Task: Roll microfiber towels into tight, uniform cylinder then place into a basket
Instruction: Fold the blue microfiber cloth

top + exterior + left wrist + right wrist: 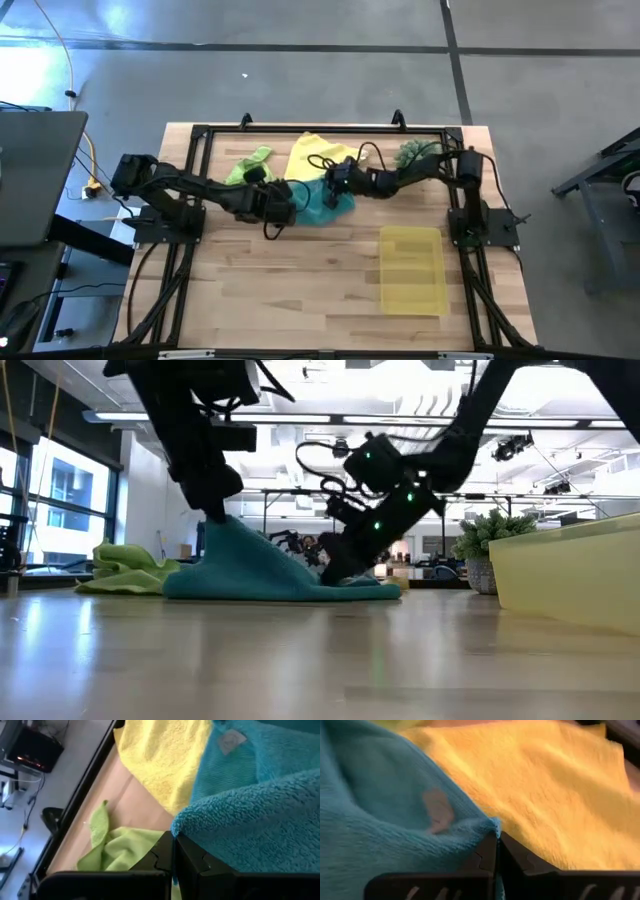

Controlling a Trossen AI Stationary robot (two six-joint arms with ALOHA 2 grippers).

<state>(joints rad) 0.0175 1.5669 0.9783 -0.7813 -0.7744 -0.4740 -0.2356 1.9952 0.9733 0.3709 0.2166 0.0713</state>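
High view puts my left hand (287, 203) and right hand (333, 183) together at the teal towel (322, 203), each pressed shut on an edge of it. I see the yellow towel (318, 155) spread just behind, touching the teal, and the lime green towel (250, 165) bunched beside it near the dark frame rail. A spiky plant (410, 153) crowds the right arm. The basket (412, 270) sits apart on open tabletop (290, 280).
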